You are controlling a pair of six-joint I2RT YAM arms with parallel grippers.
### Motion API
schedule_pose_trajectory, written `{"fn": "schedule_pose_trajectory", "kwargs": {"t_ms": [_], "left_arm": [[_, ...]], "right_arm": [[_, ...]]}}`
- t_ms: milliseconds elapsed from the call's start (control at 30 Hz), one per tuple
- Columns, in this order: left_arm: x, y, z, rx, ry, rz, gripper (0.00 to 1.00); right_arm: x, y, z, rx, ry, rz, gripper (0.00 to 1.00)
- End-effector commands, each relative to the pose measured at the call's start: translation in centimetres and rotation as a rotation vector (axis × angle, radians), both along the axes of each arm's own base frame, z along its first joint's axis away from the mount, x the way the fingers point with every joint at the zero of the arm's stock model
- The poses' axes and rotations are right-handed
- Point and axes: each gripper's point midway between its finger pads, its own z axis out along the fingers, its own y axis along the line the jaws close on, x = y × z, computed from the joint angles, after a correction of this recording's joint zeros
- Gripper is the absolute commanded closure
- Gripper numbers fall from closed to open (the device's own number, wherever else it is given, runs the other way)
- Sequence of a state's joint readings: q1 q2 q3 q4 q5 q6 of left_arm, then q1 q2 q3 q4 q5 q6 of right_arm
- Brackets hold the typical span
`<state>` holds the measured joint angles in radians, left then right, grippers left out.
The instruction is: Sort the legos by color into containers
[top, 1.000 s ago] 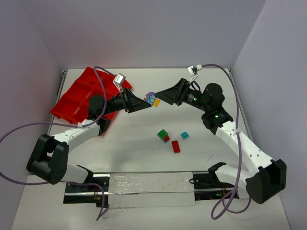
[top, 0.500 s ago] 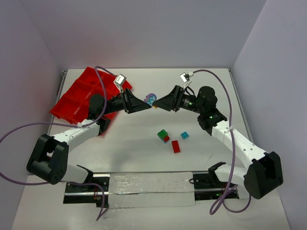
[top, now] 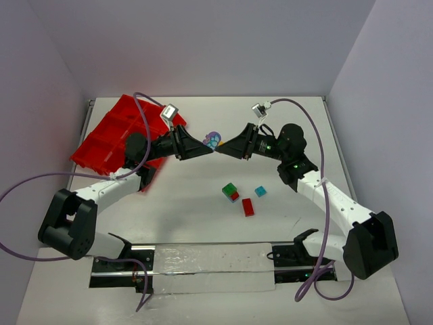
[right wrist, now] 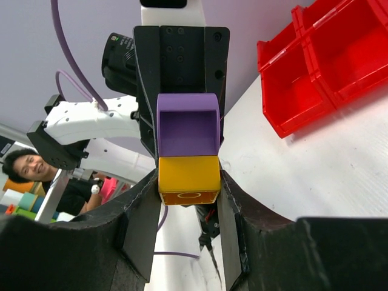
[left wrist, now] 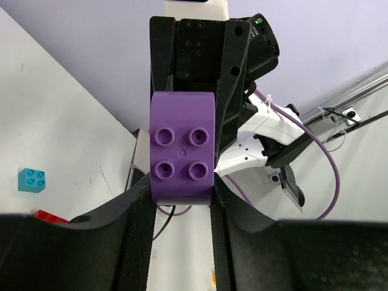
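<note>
Purple brick [left wrist: 182, 154] is clamped by the left gripper [top: 210, 150] and yellow brick [right wrist: 188, 177] by the right gripper [top: 220, 149]. The joined pair is held aloft, at about 11 o'clock from the green-red stack [top: 231, 192]. The plastic is judged light, rigid and slick, best taken by the flat side walls.

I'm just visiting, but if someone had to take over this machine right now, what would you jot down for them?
Left gripper: shut on the purple brick.
Right gripper: shut on the yellow brick. The two bricks look joined, held mid-air between the arms.
On the table: green-on-red stack, cyan brick, red brick.
Done: no brick visible in the red tray.
Left: split the pair and the stack, then sort everything by color.
</note>
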<state>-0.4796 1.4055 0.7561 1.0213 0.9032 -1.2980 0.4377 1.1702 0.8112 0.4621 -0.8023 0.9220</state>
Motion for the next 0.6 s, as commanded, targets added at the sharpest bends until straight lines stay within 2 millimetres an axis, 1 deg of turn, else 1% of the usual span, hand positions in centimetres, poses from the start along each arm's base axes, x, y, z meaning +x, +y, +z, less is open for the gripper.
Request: {"fn": "schedule_pose_trajectory", "kwargs": {"t_ms": [0, 67, 100, 167, 233, 300, 367, 467, 500, 533, 567], "left_arm": [[0.3, 0.5, 2.4, -0.036, -0.089, -0.001, 1.00], [0.6, 0.9, 2.3, -0.032, -0.088, 0.010, 1.00], [0.8, 1.2, 2.3, -0.031, -0.088, 0.016, 1.00], [1.0, 1.8, 2.5, -0.039, -0.090, 0.029, 1.00], [1.8, 3.3, 2.7, -0.049, -0.081, 0.060, 1.00], [2.0, 4.3, 3.4, -0.072, -0.093, 0.081, 1.00], [2.6, 5.4, 3.7, -0.084, -0.104, 0.112, 1.00], [3.3, 6.1, 4.0, -0.081, -0.106, 0.128, 1.00], [3.8, 6.4, 4.1, -0.074, -0.107, 0.139, 1.00], [4.8, 6.5, 3.7, -0.048, -0.085, 0.163, 1.00], [6.5, 6.8, 2.4, 0.016, -0.028, 0.213, 1.00]], "right_arm": [[-0.4, -0.1, 0.9, 0.020, -0.073, 0.015, 0.84], [-0.3, -0.2, 0.7, 0.018, -0.069, 0.010, 0.98], [-0.3, -0.2, 0.7, 0.017, -0.069, 0.010, 1.00], [-0.3, -0.2, 0.4, 0.015, -0.066, 0.009, 1.00], [-0.3, -0.3, 0.3, 0.012, -0.065, 0.008, 1.00], [-0.3, -0.3, 0.0, 0.010, -0.062, 0.008, 1.00], [-0.3, -0.3, 0.0, 0.009, -0.063, 0.010, 1.00], [-0.4, -0.3, -0.2, 0.005, -0.062, 0.015, 1.00], [-0.3, -0.3, -0.2, 0.001, -0.060, 0.013, 1.00], [-0.2, -0.3, -0.3, -0.007, -0.058, 0.006, 1.00], [0.0, -0.4, -0.5, -0.021, -0.052, -0.008, 1.00]]}}
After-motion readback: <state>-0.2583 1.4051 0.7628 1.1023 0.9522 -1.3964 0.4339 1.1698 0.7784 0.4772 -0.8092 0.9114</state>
